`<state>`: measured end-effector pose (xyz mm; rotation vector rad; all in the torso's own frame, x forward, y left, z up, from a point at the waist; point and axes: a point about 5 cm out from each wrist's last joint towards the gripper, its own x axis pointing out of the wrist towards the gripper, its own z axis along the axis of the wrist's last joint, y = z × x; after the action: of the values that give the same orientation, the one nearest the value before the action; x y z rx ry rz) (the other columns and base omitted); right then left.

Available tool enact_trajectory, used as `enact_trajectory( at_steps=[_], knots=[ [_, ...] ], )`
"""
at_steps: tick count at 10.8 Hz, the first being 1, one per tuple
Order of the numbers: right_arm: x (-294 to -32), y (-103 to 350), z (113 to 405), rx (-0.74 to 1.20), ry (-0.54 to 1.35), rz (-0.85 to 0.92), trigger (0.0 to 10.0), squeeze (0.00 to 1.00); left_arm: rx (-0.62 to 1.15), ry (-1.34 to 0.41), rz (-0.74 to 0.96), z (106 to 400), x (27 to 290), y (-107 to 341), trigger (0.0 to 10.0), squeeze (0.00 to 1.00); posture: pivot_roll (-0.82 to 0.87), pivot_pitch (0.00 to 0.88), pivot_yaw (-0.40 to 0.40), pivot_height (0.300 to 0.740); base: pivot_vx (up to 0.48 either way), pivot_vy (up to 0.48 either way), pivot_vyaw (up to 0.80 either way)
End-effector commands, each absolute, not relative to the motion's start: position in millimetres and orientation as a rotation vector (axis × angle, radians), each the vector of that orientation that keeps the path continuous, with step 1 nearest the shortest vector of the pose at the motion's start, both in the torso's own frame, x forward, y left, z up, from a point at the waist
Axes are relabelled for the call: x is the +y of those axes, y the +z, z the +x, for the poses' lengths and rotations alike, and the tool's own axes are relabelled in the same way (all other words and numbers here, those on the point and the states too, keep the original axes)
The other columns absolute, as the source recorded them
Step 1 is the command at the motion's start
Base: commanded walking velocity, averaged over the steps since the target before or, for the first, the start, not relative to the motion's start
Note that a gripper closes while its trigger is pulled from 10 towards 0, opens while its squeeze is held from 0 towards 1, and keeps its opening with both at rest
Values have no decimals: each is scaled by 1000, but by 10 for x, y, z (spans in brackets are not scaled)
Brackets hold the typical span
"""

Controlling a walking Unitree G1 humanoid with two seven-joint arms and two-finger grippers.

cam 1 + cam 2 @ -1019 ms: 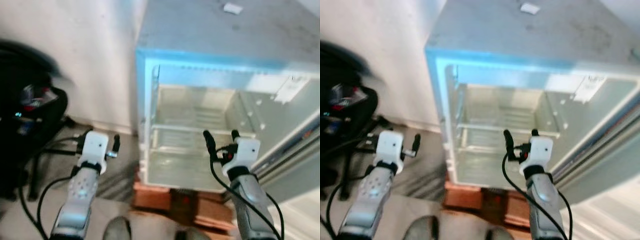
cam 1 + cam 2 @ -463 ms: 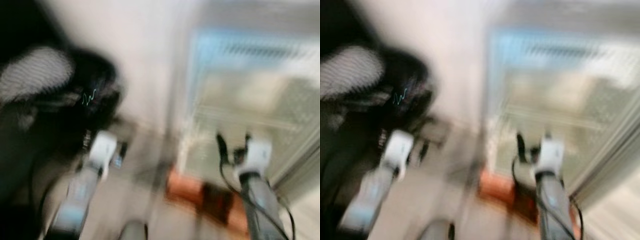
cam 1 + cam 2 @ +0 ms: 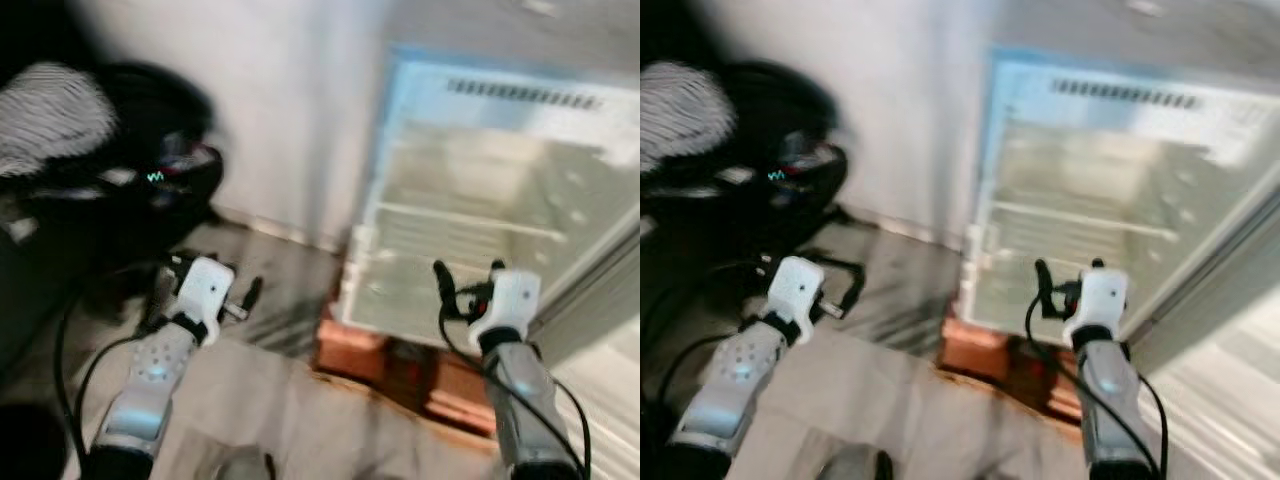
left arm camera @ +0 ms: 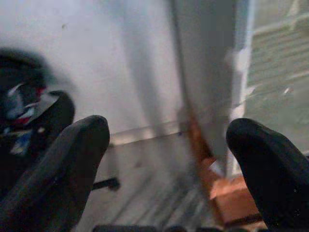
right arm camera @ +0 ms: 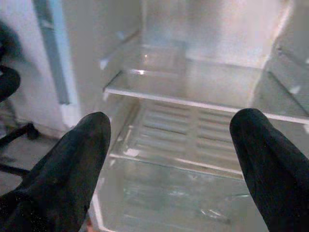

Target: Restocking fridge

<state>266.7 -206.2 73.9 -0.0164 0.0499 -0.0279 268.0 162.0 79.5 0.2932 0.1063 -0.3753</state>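
Observation:
A small fridge (image 3: 480, 190) stands open before me, right of centre, lit inside and with nothing on it. Its glass shelf (image 5: 193, 96) holds a clear plastic box and its ribbed floor (image 5: 188, 130) is bare. My right gripper (image 3: 468, 272) hovers in front of the fridge's lower opening, open, with nothing between its fingers (image 5: 72, 164). My left gripper (image 3: 215, 268) is held over the floor to the left of the fridge, facing the wall beside it. It is also open and holds nothing, its fingers (image 4: 63, 164) spread wide.
The fridge rests on reddish blocks (image 3: 362, 350). Its open door (image 3: 600, 290) reaches out on the right. A black chair with dark gear (image 3: 150, 170) and cables (image 3: 70, 330) crowds the left, and a striped object (image 3: 50, 115) lies at top left. White wall (image 3: 290, 110) rises behind.
The whole picture has swung and blurred, so the camera moved; the fridge now sits further right and the chair shows more. Both grippers stay open in the same pose.

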Motion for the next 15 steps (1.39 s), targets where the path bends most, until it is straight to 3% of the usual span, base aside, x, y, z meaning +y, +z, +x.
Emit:
enact_trajectory(
  at_steps=[1, 2, 4, 7, 10, 15],
  knots=[
    [-2007, 748, 2688, 43, -16, 22, 10000, 0, 97, -380, 292, 2599, 1585, 770, 10000, 0, 115, 24, -49, 740, 0, 0, 0],
    [-1976, 750, 2688, 35, -7, 40, 10000, 0, 86, -363, 293, 2590, 1565, 759, 10000, 0, 121, 11, -49, 740, 0, 0, 0],
    [-1875, 759, 2708, 26, 5, 67, 10000, 0, 84, -127, 171, 2623, 1606, 760, 10000, 0, 124, 0, -46, 740, 0, 0, 0],
    [-1770, 686, 2704, 53, 37, 84, 10000, 0, 116, -120, 190, 2522, 1652, 701, 10000, 0, 142, 32, -37, 740, 0, -260, -738],
    [-1830, 634, 2679, 70, 17, 73, 10000, 0, 119, -109, 197, 2554, 1663, 720, 10000, 0, 140, 46, -41, 740, 0, 0, 0],
    [-1796, 733, 2880, 34, 39, 58, 10000, 0, 107, -143, 201, 2607, 1567, 737, 10000, 0, 137, 45, -39, 740, 0, -76, 0]
  ],
)
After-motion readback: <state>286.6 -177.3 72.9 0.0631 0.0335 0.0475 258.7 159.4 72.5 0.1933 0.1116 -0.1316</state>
